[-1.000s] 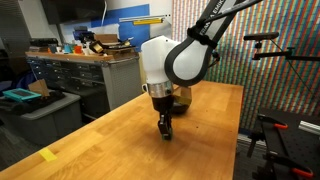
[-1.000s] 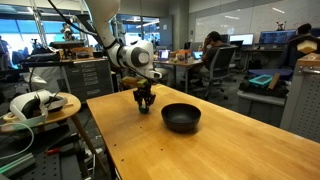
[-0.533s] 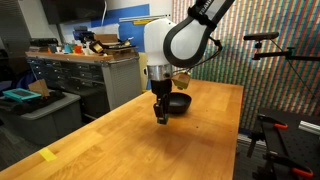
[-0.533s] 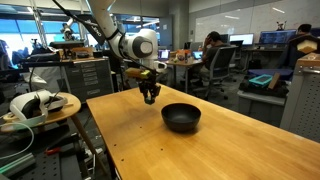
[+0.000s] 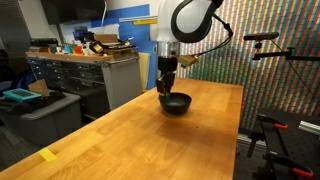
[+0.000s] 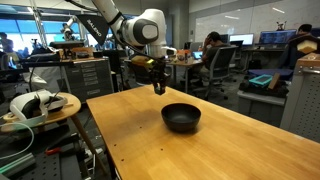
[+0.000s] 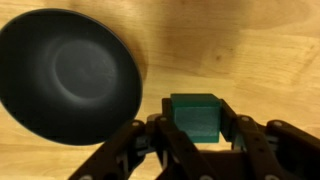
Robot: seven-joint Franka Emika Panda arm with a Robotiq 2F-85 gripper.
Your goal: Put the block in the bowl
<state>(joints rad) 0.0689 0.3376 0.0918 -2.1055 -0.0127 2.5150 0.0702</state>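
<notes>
My gripper (image 7: pixel 196 125) is shut on the dark green block (image 7: pixel 195 113) and holds it in the air above the wooden table. In the wrist view the black bowl (image 7: pixel 68 72) lies empty to the upper left of the block. In both exterior views the gripper (image 5: pixel 166 86) (image 6: pixel 158 87) hangs well above the table, beside the bowl (image 5: pixel 176 103) (image 6: pixel 181 117) rather than over it. The block is too small to make out in the exterior views.
The wooden table (image 5: pixel 130 140) (image 6: pixel 200 150) has edges close by in both exterior views. A side table with white gear (image 6: pixel 35 105) stands by it. Cabinets with clutter (image 5: pixel 80 60) and office desks with chairs (image 6: pixel 215 65) lie beyond.
The gripper has risen from near the table surface and moved toward the bowl, carrying the block with it. The bowl has not moved.
</notes>
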